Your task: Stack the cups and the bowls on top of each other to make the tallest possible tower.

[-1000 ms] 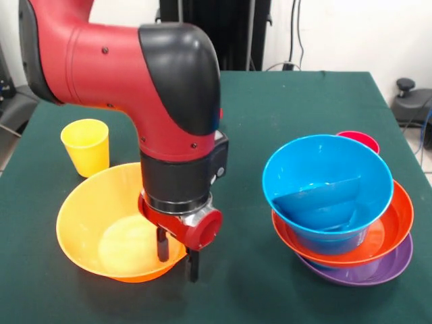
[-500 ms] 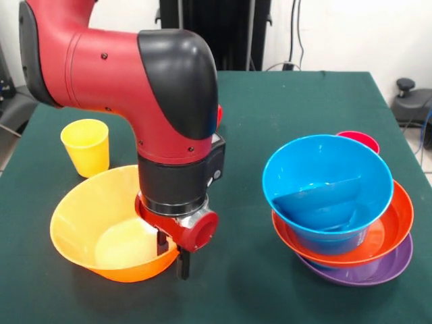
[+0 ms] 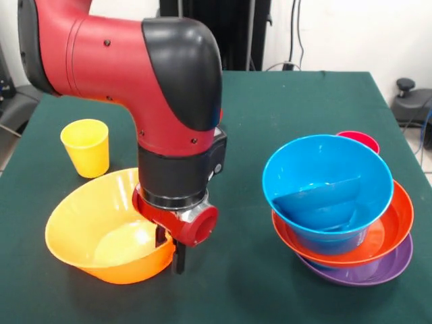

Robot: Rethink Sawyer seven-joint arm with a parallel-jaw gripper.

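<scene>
My gripper is shut on the right rim of the huge orange bowl, one finger inside and one outside. The bowl is at the front left, tilted with its held side raised. On the right stands the tower: a purple bowl lowest, a red-orange bowl in it, and a deep blue bowl on top with more blue showing nested inside. A yellow cup stands upright behind the orange bowl. The rim of a red cup peeks out behind the tower.
The green table ends at its right edge just beyond the tower. My thick red and black arm hangs over the left half and hides the table behind the orange bowl. Cables and dark equipment stand beyond the far edge.
The fingers, earlier astride the orange bowl's rim, have closed on it. The bowl has shifted left and its held side has risen, so it now tilts.
</scene>
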